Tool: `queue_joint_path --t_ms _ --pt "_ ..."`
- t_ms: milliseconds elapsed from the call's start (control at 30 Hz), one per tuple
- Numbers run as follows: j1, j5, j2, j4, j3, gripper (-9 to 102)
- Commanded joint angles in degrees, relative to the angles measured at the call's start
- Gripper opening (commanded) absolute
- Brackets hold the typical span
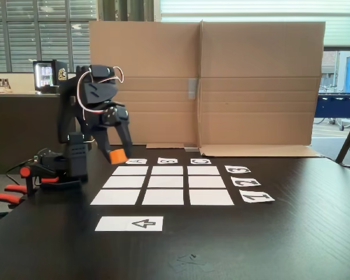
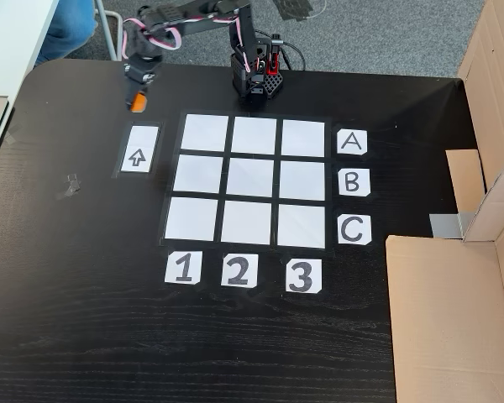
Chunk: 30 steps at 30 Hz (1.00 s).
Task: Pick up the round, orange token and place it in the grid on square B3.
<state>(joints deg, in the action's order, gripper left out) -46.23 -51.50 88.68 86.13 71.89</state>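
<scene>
Holding the token (image 1: 118, 156) pinched between its 2 fingers, the tool (image 1: 120, 155) in a fixed view from table level hangs just above the dark table (image 1: 280, 233). It is closed only as far as the token's width and carries nothing else. The token looks clear of the tabletop here, though I can't be sure how far. The grid (image 1: 163, 185) lies just to the right of the tool and a bit farther from the camera, with the letter cards (image 1: 168, 160) along its far edge and the number cards (image 1: 245, 182) well off on its far side from the tool. The arrow card (image 1: 129, 223) sits about as far from the camera as the tool, and the orange clamp handles (image 1: 6, 197) are behind it at the table's edge.

In a fixed view from above, the tool (image 2: 138, 102) grips the token (image 2: 138, 103) just beyond the top end of the arrow card (image 2: 139, 149), outside the grid (image 2: 245, 179). Square B3 (image 2: 302, 180) is in the middle row of the column farthest from the tool, next to card B (image 2: 354, 181) and in line with card 3 (image 2: 301, 276).

From here I'd say the carry is the risk: the token must cross the whole grid, so a loose pinch could drop it on a nearer square. All 9 rectangles look alike, so stopping 1 row or column short would land it wrong. Coming in too low could scuff the paper.
</scene>
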Motion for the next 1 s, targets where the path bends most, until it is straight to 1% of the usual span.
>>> queue_joint_path --t_ms 0,233,367,500,700,967 --pt "7.0 -2.2 11.4 -0.4 4.0 -1" --pt "28.8 -11.4 21.9 0.5 9.7 -1" --pt "43.2 -19.0 22.8 1.1 10.6 -1" --pt "55.2 -25.8 19.0 0.8 9.8 -1" --pt "66.2 -31.7 9.9 -1.7 8.4 -1" --pt "73.4 -38.8 -4.0 -3.4 5.1 -1"
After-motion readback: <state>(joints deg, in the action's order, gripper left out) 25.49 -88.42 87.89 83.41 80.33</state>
